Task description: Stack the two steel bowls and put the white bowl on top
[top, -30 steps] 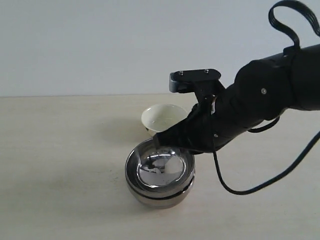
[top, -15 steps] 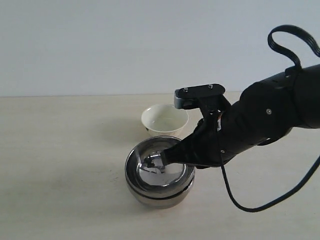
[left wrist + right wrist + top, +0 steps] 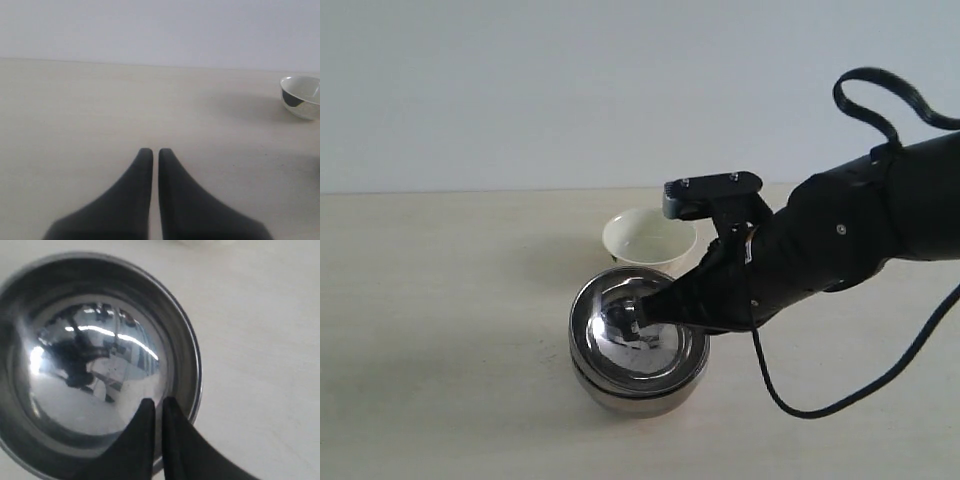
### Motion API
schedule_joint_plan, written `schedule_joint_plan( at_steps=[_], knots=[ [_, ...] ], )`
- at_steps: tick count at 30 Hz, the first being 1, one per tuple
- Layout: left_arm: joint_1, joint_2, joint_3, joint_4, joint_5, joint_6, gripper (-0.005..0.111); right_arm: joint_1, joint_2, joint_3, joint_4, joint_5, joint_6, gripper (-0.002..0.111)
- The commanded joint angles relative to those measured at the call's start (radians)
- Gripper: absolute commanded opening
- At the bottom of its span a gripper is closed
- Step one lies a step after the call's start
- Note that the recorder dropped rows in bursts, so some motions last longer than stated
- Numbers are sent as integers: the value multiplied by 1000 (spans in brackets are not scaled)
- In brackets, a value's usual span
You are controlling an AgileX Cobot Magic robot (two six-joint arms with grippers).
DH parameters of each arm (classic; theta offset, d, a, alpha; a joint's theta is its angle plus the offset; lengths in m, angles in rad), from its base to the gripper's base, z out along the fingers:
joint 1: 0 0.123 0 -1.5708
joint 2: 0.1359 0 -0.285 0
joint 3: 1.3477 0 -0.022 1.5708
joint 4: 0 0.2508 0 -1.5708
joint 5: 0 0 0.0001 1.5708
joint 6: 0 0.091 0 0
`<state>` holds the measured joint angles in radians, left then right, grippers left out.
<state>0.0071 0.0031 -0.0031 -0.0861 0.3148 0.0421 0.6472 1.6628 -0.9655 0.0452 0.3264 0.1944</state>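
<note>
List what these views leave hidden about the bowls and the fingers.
- Exterior view: the right fingers and their arm cover part of the steel bowls' rim. Whether the fingers touch the inside is unclear.
- Exterior view: the white bowl's near side sits behind the stack and arm.
- Right wrist view: the lower steel bowl is hidden under the upper, whose rim the frame cuts.

Exterior, right wrist share steel bowls (image 3: 620, 390); left wrist low over table (image 3: 75, 110).
</note>
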Motion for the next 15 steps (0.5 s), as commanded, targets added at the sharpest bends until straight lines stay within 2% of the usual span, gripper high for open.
schedule_joint_plan(
  at_steps=[1,5,15],
  knots=[
    [-5,-3,3,0,-7,-5,4,17,-67,-17,49,-101,5,0],
    [-5,-3,3,0,-7,-5,4,107,-37,-17,54,-271,5,0],
    [-5,-3,3,0,-7,-5,4,143,124,-17,54,-438,78,0]
  ],
)
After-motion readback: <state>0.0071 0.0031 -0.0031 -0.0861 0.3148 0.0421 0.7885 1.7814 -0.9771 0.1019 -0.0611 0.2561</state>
